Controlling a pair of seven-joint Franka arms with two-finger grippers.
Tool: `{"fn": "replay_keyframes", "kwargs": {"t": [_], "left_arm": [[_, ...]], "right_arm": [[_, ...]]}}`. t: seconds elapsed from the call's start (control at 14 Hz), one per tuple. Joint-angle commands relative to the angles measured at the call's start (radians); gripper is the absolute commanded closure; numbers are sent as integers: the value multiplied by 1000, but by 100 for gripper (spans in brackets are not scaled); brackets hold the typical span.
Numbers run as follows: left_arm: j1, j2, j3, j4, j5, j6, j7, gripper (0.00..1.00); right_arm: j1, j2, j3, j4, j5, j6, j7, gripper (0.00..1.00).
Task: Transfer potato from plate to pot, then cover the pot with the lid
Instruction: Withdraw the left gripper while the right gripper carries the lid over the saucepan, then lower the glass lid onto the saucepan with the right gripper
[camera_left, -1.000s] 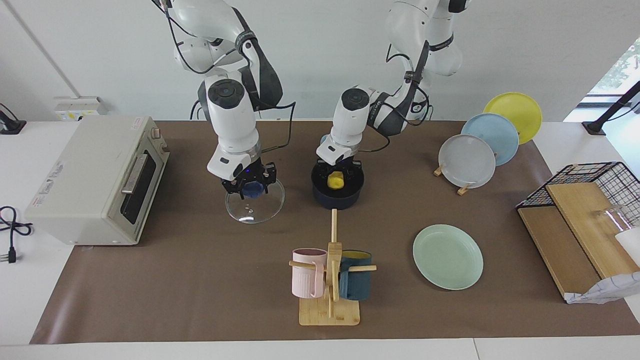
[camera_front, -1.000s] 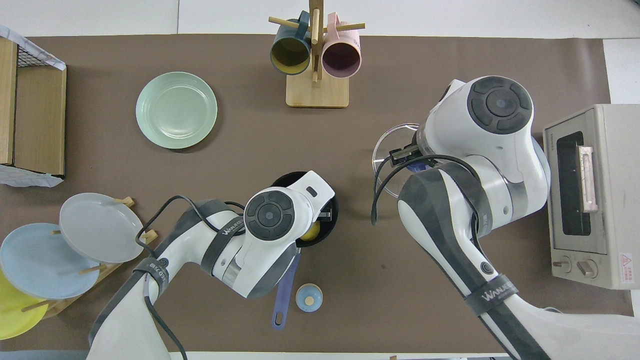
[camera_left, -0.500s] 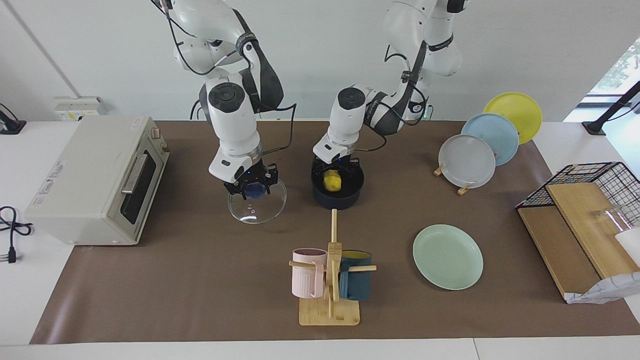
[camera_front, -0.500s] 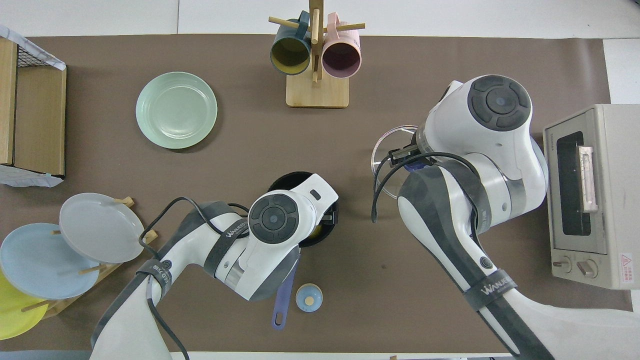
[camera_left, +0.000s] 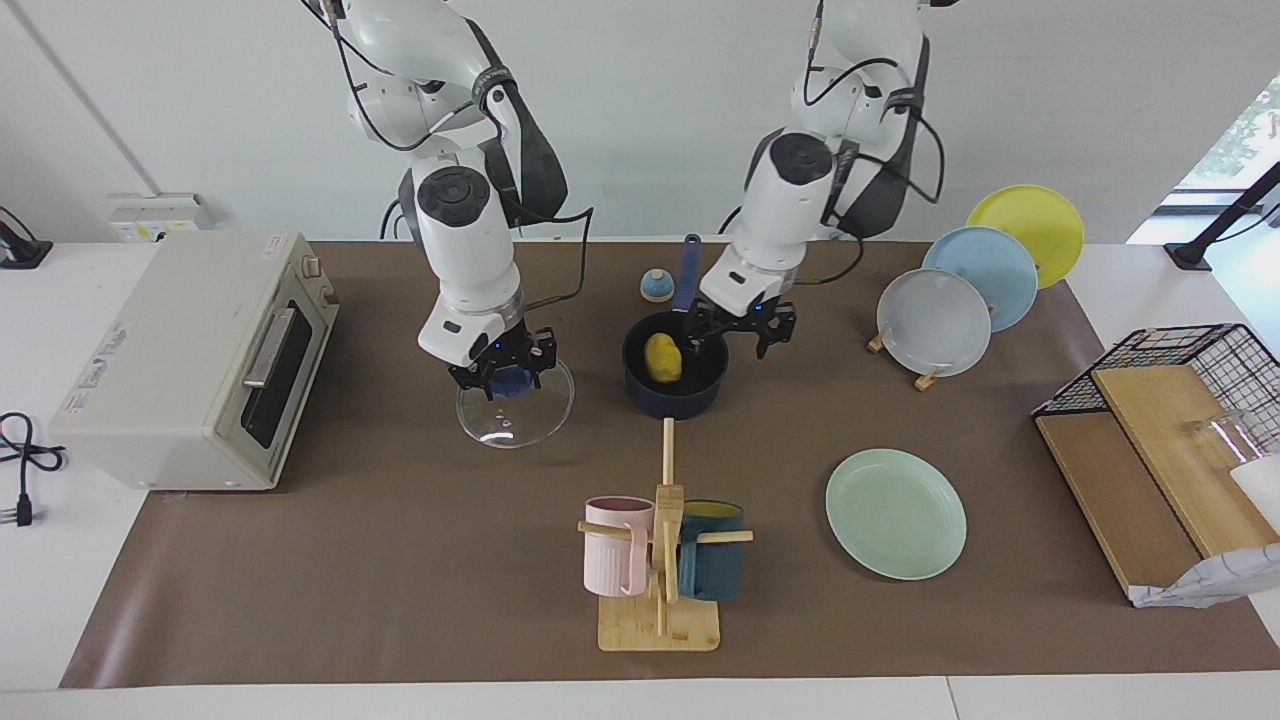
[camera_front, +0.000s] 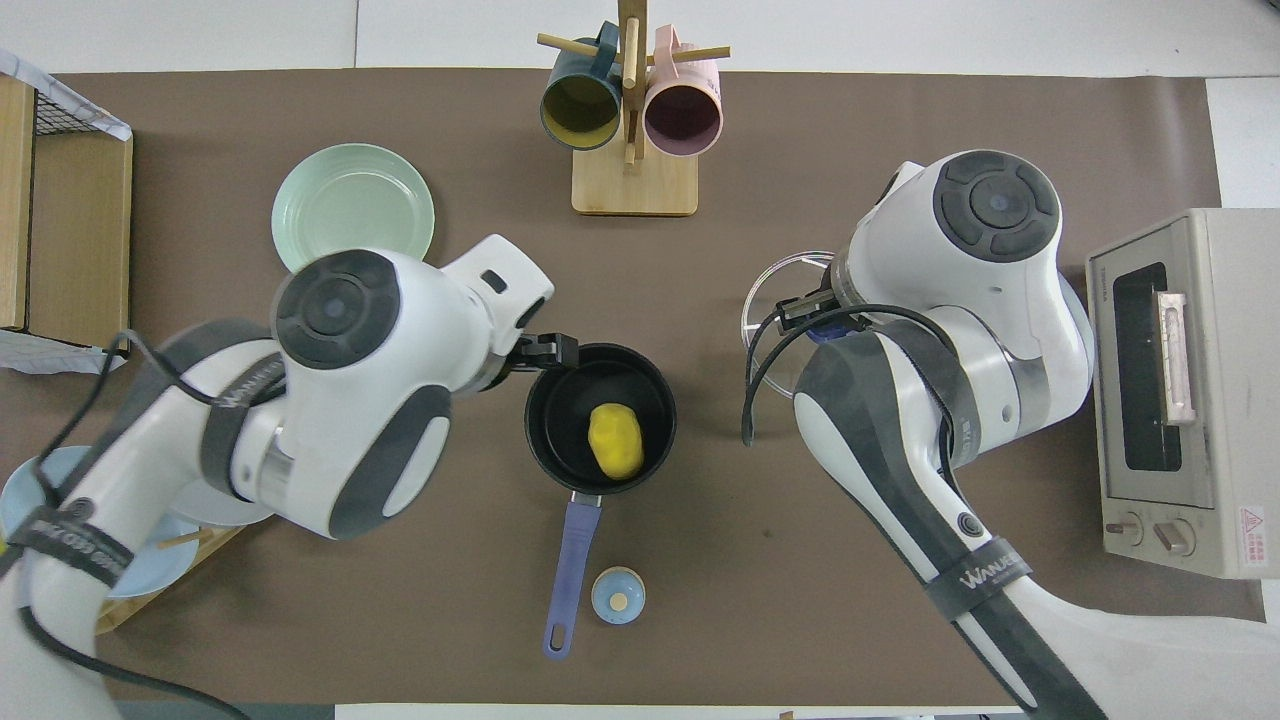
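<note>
now the potato (camera_left: 663, 359) lies loose in the pot (camera_left: 676, 392), so the first half looks done, and the mint plate (camera_left: 895, 512) sits bare, farther from me, toward my left arm's end of the surface. my left tool (camera_left: 742, 328) hangs spread open and empty over the pot's rim on its own arm's side. my right tool (camera_left: 498, 372) is clamped on the blue knob of the lid (camera_left: 515, 404), which is beside the pot toward the right arm's end; i cannot tell if the glass is touching the surface or slightly raised. what worries me: the lid hangs from one small knob, so it could tilt or swing as i carry it, strike the pot's rim and settle crooked. if my left tool is over the rim when the lid arrives, the two may knock. the potato lies below the rim of the pot, and i judge it should not stop the lid seating flat. from overhead my right arm covers most of the lid and its knob, and my left arm hides part of the plate.
</note>
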Motion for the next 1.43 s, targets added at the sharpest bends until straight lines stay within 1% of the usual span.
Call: {"fn": "replay_keyframes", "kwargs": {"t": [0.0,0.07,0.14,0.21,0.36,0.43,0.5,0.57,0.71,0.86,1.0,1.14,1.21,1.36], "left_arm": [[161,-72,-7,104,2,-176,53,0],[213,-85,-7,131,2,-218,103,0],[268,-89,-7,171,2,-268,166,0],[317,-90,-7,207,2,-313,213,0],[376,-90,-7,268,22,-393,263,0],[385,-91,-7,286,44,-425,281,0],[385,-93,-6,296,67,-459,286,0],[387,-97,-3,297,77,-483,287,0],[387,-148,-3,294,78,-526,287,0],[379,-163,-1,279,78,-575,292,0],[373,-177,-1,255,78,-562,295,0],[375,-175,-3,261,78,-539,310,0],[379,-169,-9,270,78,-528,329,0],[387,-142,-12,325,80,-545,330,0]], "right_arm": [[77,5,10,49,18,-4,166,100],[107,9,10,74,16,-7,240,100],[152,40,10,126,16,-22,301,100],[202,87,12,204,15,-58,379,100],[317,216,5,372,-32,-157,540,100],[342,250,10,413,-90,-179,584,100],[351,250,11,415,-109,-181,616,100],[364,250,12,410,-102,-168,656,100],[367,246,13,357,-93,-116,699,100],[399,238,13,355,-94,-141,702,100],[396,236,13,344,-88,-132,704,100],[396,230,15,333,-65,-138,704,100],[402,223,15,315,-65,-130,705,100],[407,216,15,303,-65,-131,708,100]]}}
